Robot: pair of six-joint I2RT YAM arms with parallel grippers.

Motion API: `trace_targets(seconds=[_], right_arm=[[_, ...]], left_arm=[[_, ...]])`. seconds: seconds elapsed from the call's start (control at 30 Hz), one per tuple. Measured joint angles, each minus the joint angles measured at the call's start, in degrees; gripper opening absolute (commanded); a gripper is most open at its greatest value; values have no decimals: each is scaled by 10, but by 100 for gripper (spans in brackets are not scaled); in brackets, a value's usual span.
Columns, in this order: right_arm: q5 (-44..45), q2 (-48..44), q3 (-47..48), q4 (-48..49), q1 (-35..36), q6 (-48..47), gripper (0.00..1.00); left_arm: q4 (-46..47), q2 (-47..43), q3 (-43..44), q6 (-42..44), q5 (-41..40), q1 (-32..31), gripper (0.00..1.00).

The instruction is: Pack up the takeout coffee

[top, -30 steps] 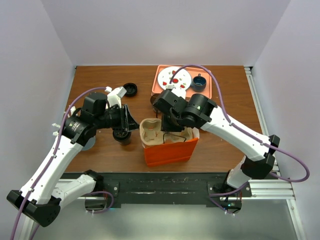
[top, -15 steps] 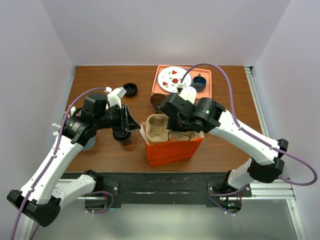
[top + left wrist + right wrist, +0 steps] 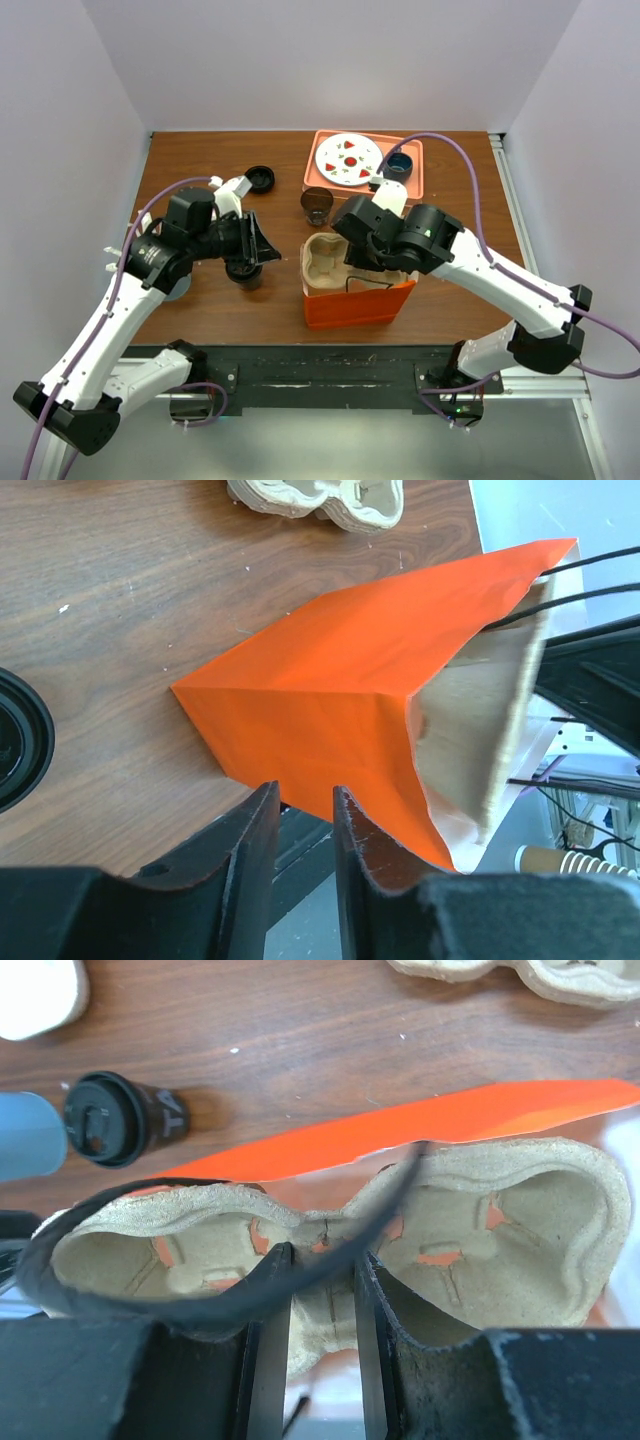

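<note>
Top view first. Brown wood table (image 3: pixel 200 310), plain pale walls on three sides. Orange bag (image 3: pixel 358 303) standing open near the front edge, with a pulp cup carrier (image 3: pixel 322 262) sitting in its mouth and the right gripper (image 3: pixel 350 268) reaching down into it. Well behind the bag, an orange tray (image 3: pixel 312 170) holding a white plate (image 3: pixel 348 158) with red bits and a small blue mug (image 3: pixel 400 162). Between tray and bag, a brown cup (image 3: pixel 317 205) on the bare wood. Flat black disc (image 3: pixel 260 179) further back, left of the bag. Takeout coffee (image 3: pixel 243 272) upright just left of the bag, tucked under the left gripper (image 3: pixel 272 254). Can't tell from up here whether touching.

Left wrist next. Bag (image 3: pixel 330 690) filling the middle, carrier (image 3: pixel 490 730) showing in the opening. Left fingers (image 3: pixel 262 830) only a narrow slot apart, nothing between them, stopping short of the bag. Spare carrier (image 3: pixel 320 500) on the wood beyond the bag. Round black rim (image 3: pixel 15 740) cut off at the frame edge. Can't say which item.

Right wrist last. Right jaws pinched on the carrier's (image 3: pixel 500 1230) middle ridge, black bag handle (image 3: pixel 383 1203) looping across in front. Coffee (image 3: pixel 120 1118) on the table past the bag's orange edge (image 3: pixel 500 1110), well apart from the carrier.
</note>
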Motion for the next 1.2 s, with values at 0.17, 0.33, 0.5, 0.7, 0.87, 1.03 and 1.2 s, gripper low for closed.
trace_targets(seconds=[0.17, 0.33, 0.5, 0.7, 0.87, 1.03, 1.2], right_arm=[[-3, 15, -4, -8, 0, -1, 27], [2, 35, -3, -13, 0, -4, 27], [10, 66, 3, -14, 0, -10, 27], [11, 86, 4, -13, 0, -14, 26], [13, 86, 4, -13, 0, -22, 25], [14, 84, 1, -12, 0, -26, 38], [10, 76, -12, -15, 0, -27, 60]], left_arm=[[0, -2, 7, -9, 2, 0, 36], [-2, -10, 12, -10, 0, 0, 37], [-9, -14, 12, -10, -3, 0, 37], [-19, -16, 13, -10, -9, 0, 37], [-22, -16, 13, -10, -14, 0, 38], [-22, -15, 13, -10, -16, 0, 38], [-22, -13, 13, -10, -16, 0, 44]])
